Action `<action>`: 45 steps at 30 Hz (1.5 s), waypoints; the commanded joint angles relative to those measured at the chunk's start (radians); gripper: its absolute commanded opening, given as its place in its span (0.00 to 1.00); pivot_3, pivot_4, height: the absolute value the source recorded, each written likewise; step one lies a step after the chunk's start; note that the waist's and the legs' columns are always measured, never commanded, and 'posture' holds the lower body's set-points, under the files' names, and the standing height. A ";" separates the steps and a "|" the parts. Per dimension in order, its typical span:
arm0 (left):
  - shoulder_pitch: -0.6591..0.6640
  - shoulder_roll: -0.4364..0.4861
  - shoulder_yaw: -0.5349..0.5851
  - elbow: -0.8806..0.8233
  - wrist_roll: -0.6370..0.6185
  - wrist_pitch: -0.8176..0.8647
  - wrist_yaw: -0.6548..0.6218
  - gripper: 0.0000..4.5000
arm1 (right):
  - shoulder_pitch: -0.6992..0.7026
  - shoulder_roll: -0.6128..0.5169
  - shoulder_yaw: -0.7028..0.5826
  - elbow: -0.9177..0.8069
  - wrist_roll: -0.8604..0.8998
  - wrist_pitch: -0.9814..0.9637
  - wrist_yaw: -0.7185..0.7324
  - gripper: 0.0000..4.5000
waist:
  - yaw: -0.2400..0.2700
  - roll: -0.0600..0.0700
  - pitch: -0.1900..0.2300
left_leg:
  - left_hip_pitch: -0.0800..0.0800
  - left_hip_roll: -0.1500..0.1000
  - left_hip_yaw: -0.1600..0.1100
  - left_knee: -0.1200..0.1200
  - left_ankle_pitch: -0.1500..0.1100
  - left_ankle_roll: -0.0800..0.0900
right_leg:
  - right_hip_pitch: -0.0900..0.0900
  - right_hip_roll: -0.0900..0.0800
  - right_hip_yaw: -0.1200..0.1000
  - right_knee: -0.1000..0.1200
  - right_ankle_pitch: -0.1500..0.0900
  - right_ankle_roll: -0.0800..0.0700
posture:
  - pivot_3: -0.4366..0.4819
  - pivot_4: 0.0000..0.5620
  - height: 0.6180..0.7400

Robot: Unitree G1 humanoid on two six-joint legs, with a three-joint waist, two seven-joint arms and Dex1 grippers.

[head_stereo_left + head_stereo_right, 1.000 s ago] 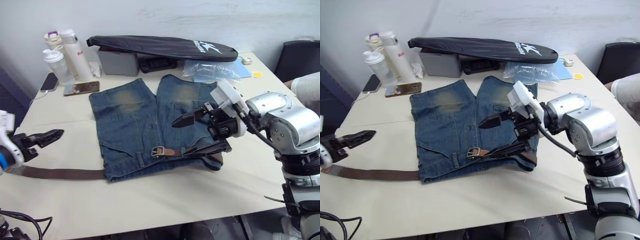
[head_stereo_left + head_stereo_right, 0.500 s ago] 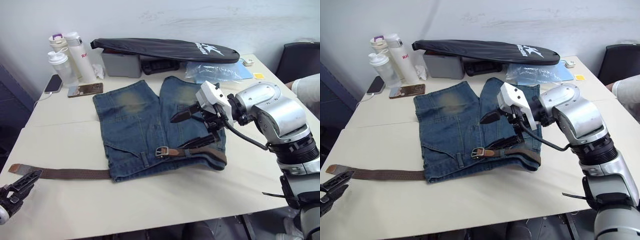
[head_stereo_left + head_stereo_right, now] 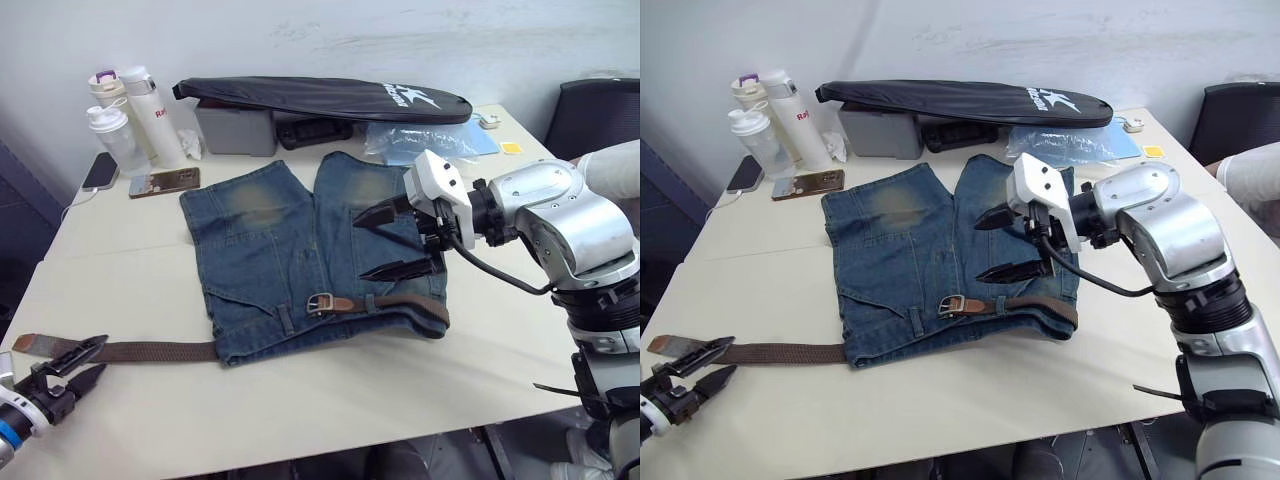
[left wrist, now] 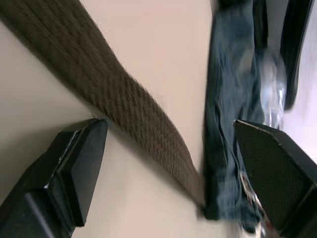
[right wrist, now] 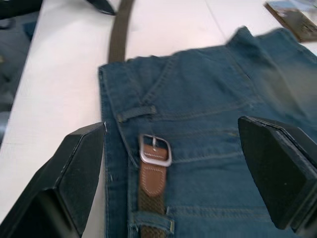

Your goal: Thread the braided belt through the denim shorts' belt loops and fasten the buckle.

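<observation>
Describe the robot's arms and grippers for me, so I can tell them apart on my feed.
The right arm is rounded silver-grey metal with black joints and a black cable looping beneath; a white block sits behind its right gripper. The left gripper has a blue-and-white wrist. Both have black, pointed fingers.

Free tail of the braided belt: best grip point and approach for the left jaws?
Grip the braided belt near its free end, where it lies flat on bare table clear of the denim shorts. Probably come from above, jaws straddling its narrow width; the left gripper is open beside it.
</observation>
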 commanded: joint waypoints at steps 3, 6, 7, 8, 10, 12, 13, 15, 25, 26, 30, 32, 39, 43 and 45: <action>0.041 0.040 -0.090 0.058 -0.096 0.027 0.074 0.99 | 0.003 -0.013 -0.043 -0.063 0.027 0.027 -0.016 1.00 | 0.001 0.002 -0.001 | 0.000 -0.001 0.000 0.000 0.000 0.000 | 0.000 0.000 0.000 -0.003 0.000 0.000 | 0.48 0.27 0.03; -0.005 0.030 -0.107 0.101 -0.124 0.027 0.128 0.99 | 0.004 -0.014 -0.041 -0.060 0.018 0.023 -0.029 1.00 | 0.006 0.003 -0.001 | 0.001 -0.002 0.000 -0.001 0.000 0.000 | 0.000 0.000 0.000 -0.004 0.000 0.000 | 0.48 0.27 0.03; -0.024 0.019 -0.116 0.111 -0.139 0.027 0.152 0.99 | 0.003 -0.015 -0.041 -0.057 0.013 0.020 -0.034 1.00 | 0.010 0.003 -0.001 | 0.001 -0.002 0.000 -0.001 0.000 0.001 | 0.000 0.000 0.000 -0.004 0.000 0.000 | 0.48 0.27 0.03; -0.044 0.007 -0.117 0.122 -0.150 0.027 0.183 0.99 | 0.002 -0.015 -0.041 -0.055 0.011 0.019 -0.038 1.00 | 0.018 0.004 -0.001 | 0.001 -0.002 0.000 -0.001 0.000 0.001 | 0.000 0.000 0.000 -0.004 0.000 0.000 | 0.48 0.27 0.03; -0.108 -0.034 -0.093 0.149 -0.149 0.027 0.261 0.99 | 0.000 -0.018 -0.041 -0.052 0.009 0.015 -0.042 1.00 | 0.032 0.005 -0.001 | 0.001 -0.002 0.000 0.000 0.000 0.002 | 0.000 0.000 0.000 -0.004 0.000 0.000 | 0.48 0.27 0.03; -0.173 -0.076 -0.041 0.173 -0.135 0.027 0.339 0.99 | -0.002 -0.021 -0.041 -0.053 0.009 0.015 -0.044 1.00 | 0.041 0.007 0.000 | 0.002 -0.002 0.000 0.000 0.002 0.004 | -0.001 0.000 -0.001 -0.005 -0.001 0.002 | 0.48 0.27 0.03; -0.191 -0.089 -0.026 0.180 -0.137 0.027 0.366 0.99 | -0.002 -0.022 -0.042 -0.053 0.009 0.014 -0.045 1.00 | 0.048 0.007 0.000 | 0.002 -0.002 0.000 -0.001 0.004 0.004 | 0.000 0.001 -0.001 -0.006 0.000 0.003 | 0.48 0.27 0.03; -0.226 -0.124 0.000 0.186 -0.147 0.027 0.422 0.99 | -0.002 -0.026 -0.042 -0.053 0.005 0.011 -0.049 1.00 | 0.056 0.006 0.000 | 0.001 -0.003 0.001 0.000 0.005 0.004 | 0.001 0.000 -0.001 -0.006 0.000 0.006 | 0.48 0.27 0.03; -0.293 -0.264 0.138 0.144 -0.221 -0.017 0.638 0.60 | 0.000 -0.042 -0.041 -0.047 -0.015 -0.004 -0.055 1.00 | 0.067 0.006 0.000 | -0.001 -0.004 0.001 -0.001 0.010 0.002 | 0.008 0.000 -0.001 -0.007 0.001 0.014 | 0.48 0.27 0.03; -0.293 -0.269 0.142 0.143 -0.232 -0.027 0.650 0.49 | -0.001 -0.043 -0.041 -0.046 -0.017 -0.005 -0.055 1.00 | 0.067 0.006 0.000 | -0.001 -0.003 0.001 0.000 0.010 0.002 | 0.008 0.000 -0.001 -0.007 0.001 0.014 | 0.48 0.27 0.03; -0.297 -0.305 0.116 0.065 -0.283 -0.132 0.634 0.06 | -0.005 -0.041 -0.039 -0.036 -0.027 -0.015 -0.059 1.00 | 0.066 0.005 0.000 | -0.001 -0.003 0.001 -0.001 0.011 0.001 | 0.008 0.001 -0.001 -0.010 0.002 0.015 | 0.48 0.27 0.03; -0.255 -0.296 -0.011 -0.071 -0.226 -0.176 0.536 0.02 | -0.005 -0.041 -0.039 -0.032 -0.031 -0.020 -0.058 1.00 | 0.065 0.004 0.001 | -0.001 -0.003 0.001 -0.001 0.012 -0.001 | 0.008 0.001 -0.001 -0.011 0.001 0.017 | 0.48 0.27 0.03; -0.213 -0.214 -0.399 -0.392 0.018 -0.507 0.206 0.02 | -0.001 -0.049 -0.048 -0.042 -0.033 -0.013 -0.065 1.00 | 0.050 -0.005 0.006 | -0.003 -0.002 0.003 -0.002 0.014 -0.006 | 0.015 0.003 -0.013 -0.020 0.001 0.017 | 0.48 0.27 0.03; -0.235 -0.112 -0.611 -0.478 0.203 -0.670 0.093 0.02 | 0.011 -0.055 -0.054 -0.060 -0.027 -0.004 -0.071 1.00 | 0.025 -0.005 0.008 | -0.002 -0.001 0.006 -0.003 0.016 -0.011 | 0.015 0.004 -0.014 -0.020 0.001 0.017 | 0.48 0.27 0.03; -0.259 -0.037 -0.726 -0.511 0.331 -0.772 0.040 0.02 | 0.018 -0.059 -0.059 -0.071 -0.022 0.002 -0.078 1.00 | 0.021 -0.004 0.010 | -0.001 -0.002 0.010 -0.003 0.016 -0.011 | 0.015 0.004 -0.014 -0.020 0.001 0.017 | 0.48 0.27 0.03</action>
